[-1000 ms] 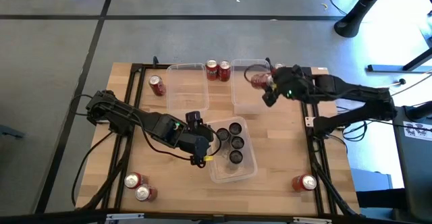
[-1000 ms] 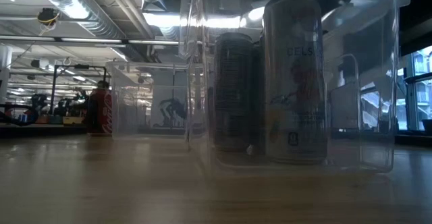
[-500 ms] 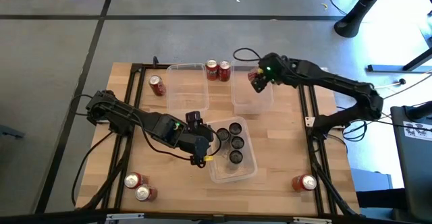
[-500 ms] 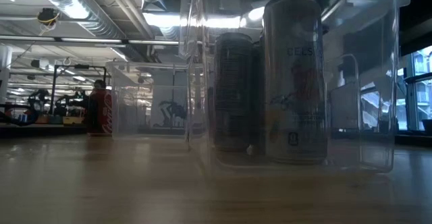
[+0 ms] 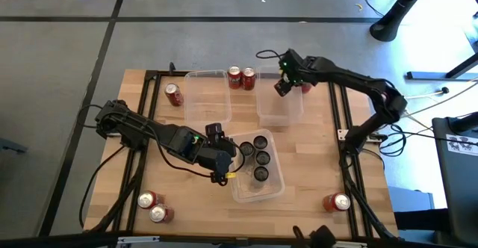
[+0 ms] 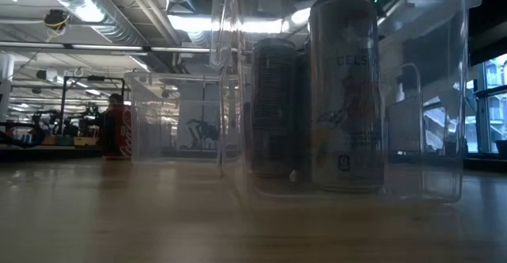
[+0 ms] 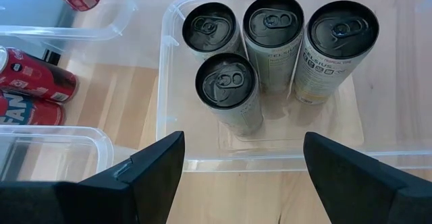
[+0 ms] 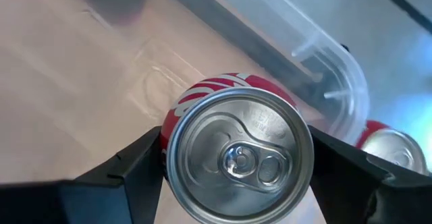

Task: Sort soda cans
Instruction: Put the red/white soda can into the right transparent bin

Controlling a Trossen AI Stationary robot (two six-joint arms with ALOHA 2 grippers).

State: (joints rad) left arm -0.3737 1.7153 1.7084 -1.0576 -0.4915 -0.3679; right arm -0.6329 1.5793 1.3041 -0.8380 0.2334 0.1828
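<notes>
My right gripper point(image 5: 283, 84) is shut on a red soda can with a silver top point(image 8: 237, 158) over the far right clear bin point(image 5: 281, 110). My left gripper point(image 7: 243, 177) is open and empty, beside the near clear bin's point(image 5: 275, 188) left wall. Several dark cans point(image 7: 270, 45) stand upright in that bin and also show in the low view point(image 6: 341, 97). Two red cans point(image 5: 240, 78) stand at the far edge between the far bins. One more red can point(image 5: 173, 94) stands at the far left. My right gripper pinches the red can by its side wall just below the top rim point(image 8: 177, 109), one finger on either side. The fingers come from above, pointing down, and the can is upright with its top up. Its bottom is still above the bin floor.
An empty clear bin point(image 5: 208, 98) stands at the far middle. Two red cans point(image 5: 153, 207) stand at the near left corner and one point(image 5: 336, 202) at the near right. Another red can point(image 8: 395, 150) shows just outside the right bin's rim.
My right gripper has carried the red can toward the table's far edge and a little to the left, over the far right bin, and its arm has swung round with it. My left gripper has kept still.
</notes>
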